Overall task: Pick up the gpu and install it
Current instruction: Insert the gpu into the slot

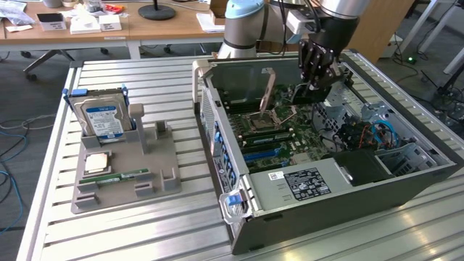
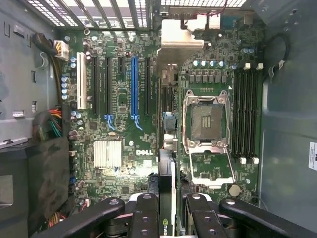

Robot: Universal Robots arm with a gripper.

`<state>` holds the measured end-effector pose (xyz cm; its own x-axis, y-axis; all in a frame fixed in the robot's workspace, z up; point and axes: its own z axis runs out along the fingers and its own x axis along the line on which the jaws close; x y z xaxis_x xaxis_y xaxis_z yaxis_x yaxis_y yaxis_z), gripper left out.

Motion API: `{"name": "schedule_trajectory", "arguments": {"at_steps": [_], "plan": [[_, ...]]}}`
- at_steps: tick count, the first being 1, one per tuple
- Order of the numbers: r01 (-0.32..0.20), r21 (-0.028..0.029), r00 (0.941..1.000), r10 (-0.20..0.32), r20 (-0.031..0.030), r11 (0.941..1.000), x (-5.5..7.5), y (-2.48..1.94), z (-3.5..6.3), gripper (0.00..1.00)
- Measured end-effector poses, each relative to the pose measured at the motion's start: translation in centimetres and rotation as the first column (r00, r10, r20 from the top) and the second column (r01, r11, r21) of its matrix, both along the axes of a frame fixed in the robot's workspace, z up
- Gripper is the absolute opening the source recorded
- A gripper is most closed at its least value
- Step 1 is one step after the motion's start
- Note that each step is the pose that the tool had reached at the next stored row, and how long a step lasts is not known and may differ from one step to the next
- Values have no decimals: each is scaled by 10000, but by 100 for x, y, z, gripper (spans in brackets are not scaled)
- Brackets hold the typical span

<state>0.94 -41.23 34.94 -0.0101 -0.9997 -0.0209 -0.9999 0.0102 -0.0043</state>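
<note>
Black gpu [image 1: 299, 95] is off the tray [image 1: 163, 163] and up in the gripper [image 1: 318, 81], so we mark the pick as done. In the exterior view the gripper hangs inside the open case [image 1: 348, 206], over the far end of the board [image 1: 275, 141], with the gpu hanging below the fingers. We judge it is above the board and not seated. On the tray, to the exterior view's left, the hard drive [image 1: 104, 118] stands upright, with a chip [image 1: 98, 162] and a memory stick [image 1: 123, 176] lying flat. In the wrist view the jaws pinch the gpu edge-on between the two fingers [image 2: 146, 213], the thin card running away from the camera toward a pale metal bracket [image 2: 181, 32] at the far end. From there it sits between the blue slot [image 2: 133, 84] and the empty socket [image 2: 206, 121], nearer neither that we can call. We cannot tell whether it lines up with any slot. Install is left: the card is carried, not inserted.
</note>
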Motion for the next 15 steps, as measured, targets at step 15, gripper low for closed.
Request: {"name": "schedule_trajectory", "arguments": {"at_steps": [15], "plan": [[-1,-12,10000,1,8,10000,-34,-1,-171,26]]}}
